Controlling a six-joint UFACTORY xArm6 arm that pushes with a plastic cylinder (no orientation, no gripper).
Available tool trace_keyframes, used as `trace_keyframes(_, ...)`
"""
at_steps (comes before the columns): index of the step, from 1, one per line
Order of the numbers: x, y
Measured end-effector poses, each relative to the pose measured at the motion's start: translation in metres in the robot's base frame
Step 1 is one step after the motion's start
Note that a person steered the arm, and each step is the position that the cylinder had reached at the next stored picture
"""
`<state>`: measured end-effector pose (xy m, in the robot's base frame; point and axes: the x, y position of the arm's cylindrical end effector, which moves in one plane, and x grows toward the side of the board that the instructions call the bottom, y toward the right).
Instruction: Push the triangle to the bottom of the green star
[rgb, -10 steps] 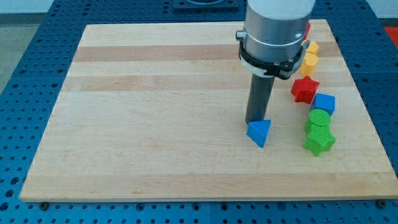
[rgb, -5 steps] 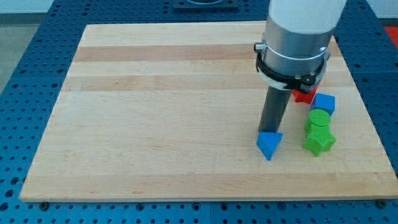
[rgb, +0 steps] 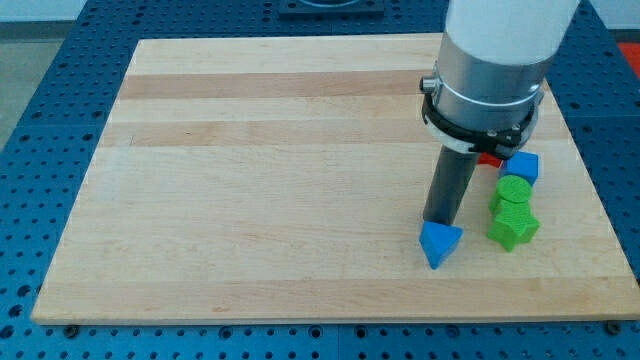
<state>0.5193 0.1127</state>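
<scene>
The blue triangle (rgb: 440, 243) lies on the wooden board, low and right of the middle. My tip (rgb: 440, 220) stands right against the triangle's upper edge, touching it. The green star (rgb: 513, 228) lies to the triangle's right, slightly higher, with a gap of board between them. The arm's grey body (rgb: 490, 70) covers the board's upper right.
A green round block (rgb: 513, 191) sits just above the star. A blue block (rgb: 521, 166) sits above that. A sliver of a red block (rgb: 488, 158) shows under the arm. The board's right edge (rgb: 600, 215) is close to the star.
My tip and the blue triangle have moved together toward the view's right and bottom, closer to the green star. The arm now hides the yellow blocks and most of the red block.
</scene>
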Motion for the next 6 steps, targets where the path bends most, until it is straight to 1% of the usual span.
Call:
trace_keyframes(2, 0.0, -0.006)
trace_keyframes(3, -0.003, -0.049)
trace_keyframes(5, 0.001, -0.043)
trace_keyframes(6, 0.016, -0.013)
